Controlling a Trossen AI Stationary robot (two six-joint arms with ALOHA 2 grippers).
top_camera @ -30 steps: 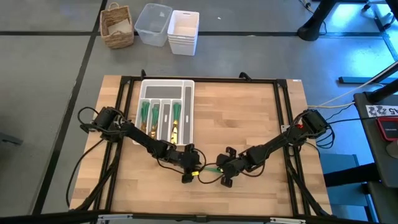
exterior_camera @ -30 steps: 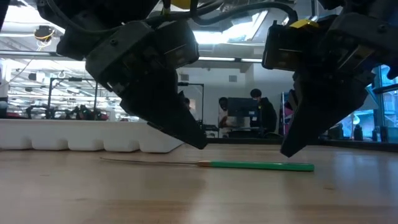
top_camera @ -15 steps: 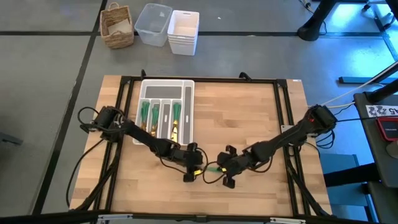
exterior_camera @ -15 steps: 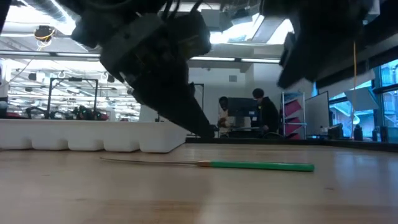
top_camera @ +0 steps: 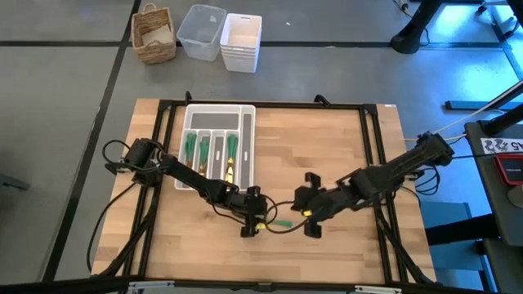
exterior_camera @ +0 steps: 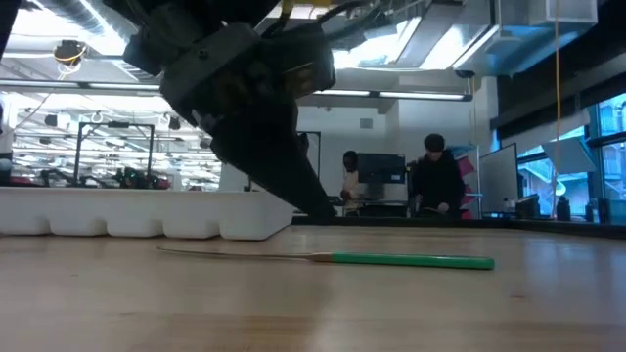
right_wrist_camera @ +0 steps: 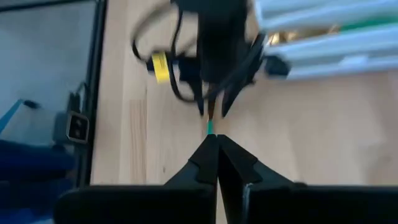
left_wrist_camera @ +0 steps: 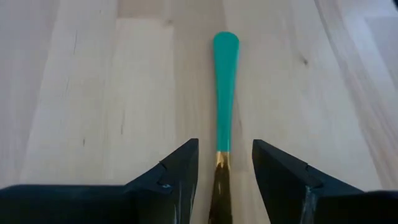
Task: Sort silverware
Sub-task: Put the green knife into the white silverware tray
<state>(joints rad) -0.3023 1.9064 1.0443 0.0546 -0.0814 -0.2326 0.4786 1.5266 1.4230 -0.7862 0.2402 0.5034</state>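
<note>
One knife (exterior_camera: pixel 391 259) lay near the table's (top_camera: pixel 343 139) front edge, straddled by the parted left gripper (left_wrist_camera: pixel 224 163); clenched right gripper (right_wrist_camera: pixel 216 144) had lifted away, ceding the pickup.

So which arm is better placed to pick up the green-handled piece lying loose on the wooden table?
Left. The left gripper is open with its fingers on either side of the green-handled, gold-headed utensil. The right gripper is shut and sits off the handle's end.

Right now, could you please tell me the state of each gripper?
Left gripper: open, fingers straddling the green-handled utensil lying on the table.
Right gripper: shut, empty, raised off the table.
</note>
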